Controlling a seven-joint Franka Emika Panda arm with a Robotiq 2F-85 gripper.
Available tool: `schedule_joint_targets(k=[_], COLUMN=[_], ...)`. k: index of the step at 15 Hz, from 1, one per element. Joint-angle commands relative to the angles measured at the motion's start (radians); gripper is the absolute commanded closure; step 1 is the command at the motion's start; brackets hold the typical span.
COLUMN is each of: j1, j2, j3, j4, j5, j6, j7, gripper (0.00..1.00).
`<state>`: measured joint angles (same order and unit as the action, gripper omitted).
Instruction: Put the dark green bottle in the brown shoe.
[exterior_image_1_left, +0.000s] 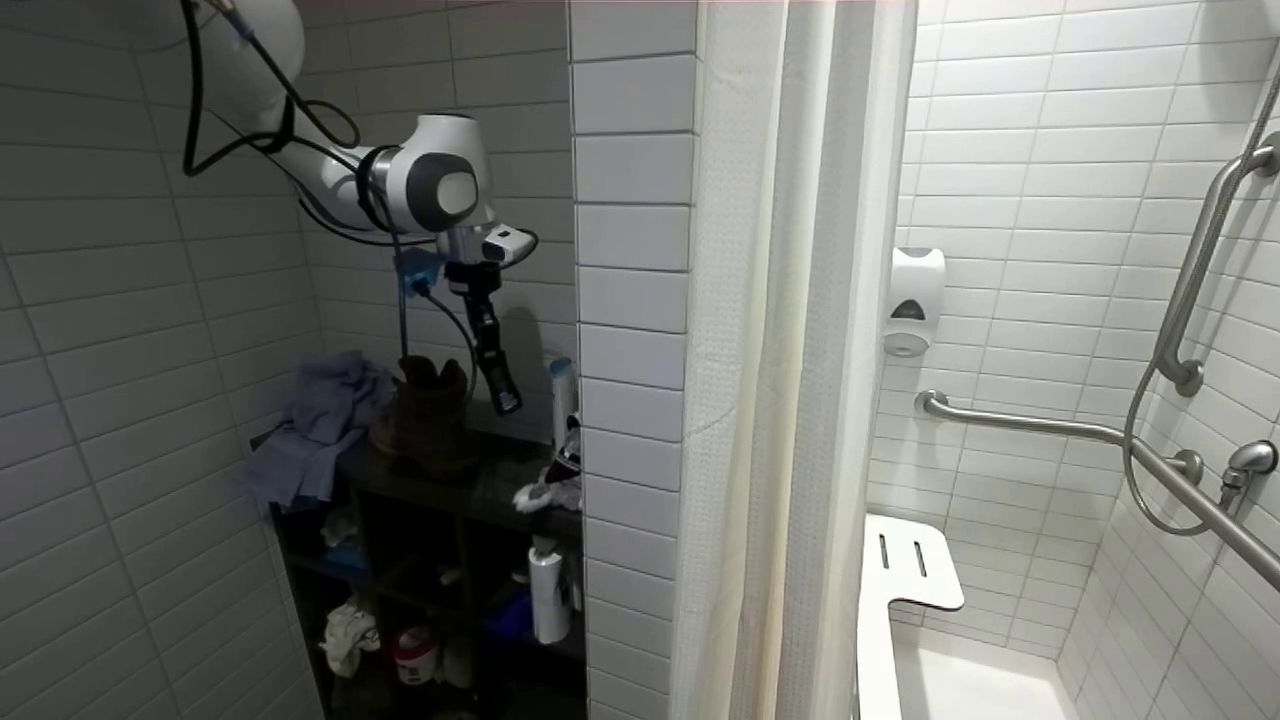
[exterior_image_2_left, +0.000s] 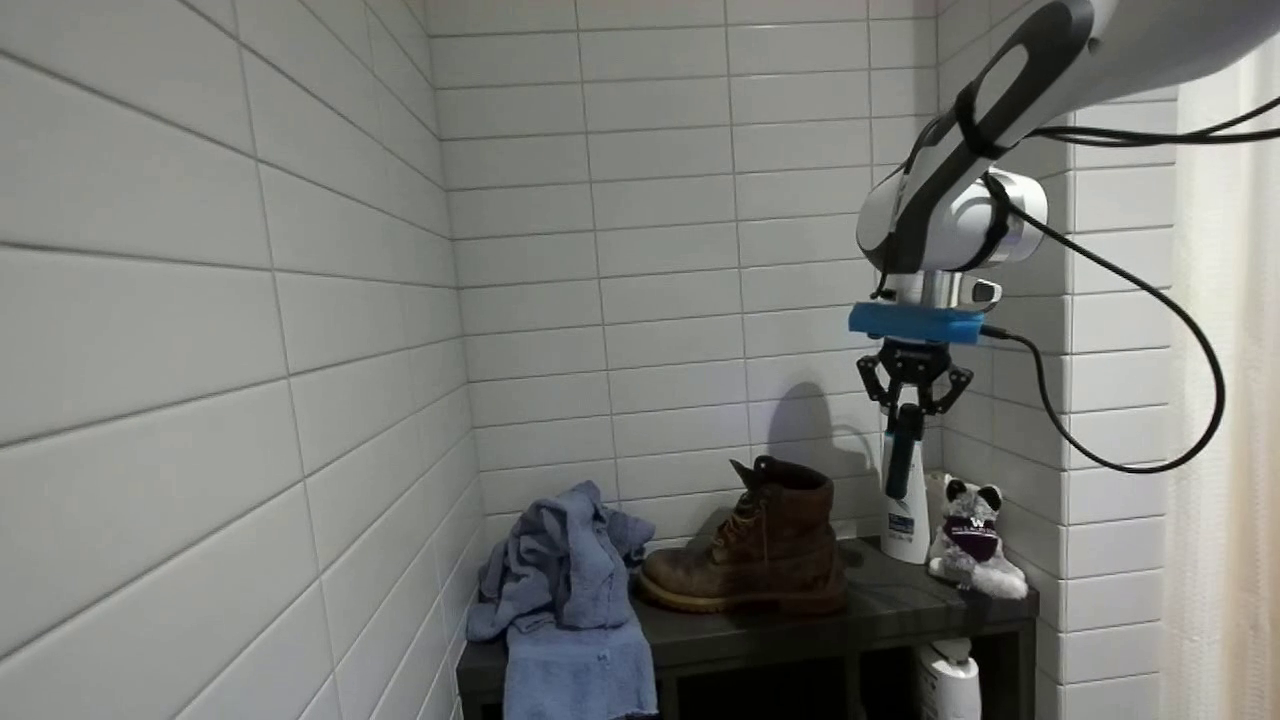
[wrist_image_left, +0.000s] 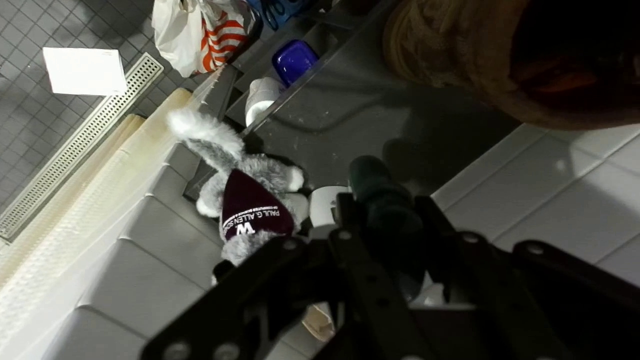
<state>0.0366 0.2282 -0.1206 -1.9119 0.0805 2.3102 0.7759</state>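
My gripper (exterior_image_2_left: 906, 408) is shut on the dark green bottle (exterior_image_2_left: 903, 462), which hangs nearly upright with a slight tilt above the shelf. Seen from the wrist, the bottle (wrist_image_left: 372, 182) sticks out past the fingertips, and its upper part sinks into shadow between them. The brown shoe (exterior_image_2_left: 765, 545), a laced ankle boot, stands on the shelf top, toe towards the blue-grey cloth. Its dark opening is to the left of the bottle in that exterior view. At the wrist view's upper right the shoe (wrist_image_left: 465, 55) appears apart from the bottle.
On the shelf top (exterior_image_2_left: 890, 595) are a crumpled blue-grey cloth (exterior_image_2_left: 570, 570), a white plastic bottle (exterior_image_2_left: 906, 530) and a plush toy (exterior_image_2_left: 972, 545). The white bottle is close behind the held one. Tiled walls border the shelf, with a tiled pillar (exterior_image_1_left: 635, 330) beside it.
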Motion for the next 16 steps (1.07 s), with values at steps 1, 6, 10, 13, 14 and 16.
schedule_joint_targets(k=[1,6,10,13,14,16], j1=[0.02,0.037,0.04,0.041,0.041,0.044], j2=[-0.062,-0.098,-0.129,-0.145,-0.145,-0.142], j3=[0.023,0.053,0.075,0.088,0.092,0.101], j4=[-0.057,-0.077,-0.092,-0.102,-0.103,-0.098], j5=[-0.057,-0.101,-0.122,-0.135,-0.14,-0.155], j6=[0.035,0.057,0.068,0.075,0.078,0.077], j7=[0.026,0.033,0.034,0.035,0.037,0.041], gripper=[0.92,0.92,0.92,0.92,0.92,0.92])
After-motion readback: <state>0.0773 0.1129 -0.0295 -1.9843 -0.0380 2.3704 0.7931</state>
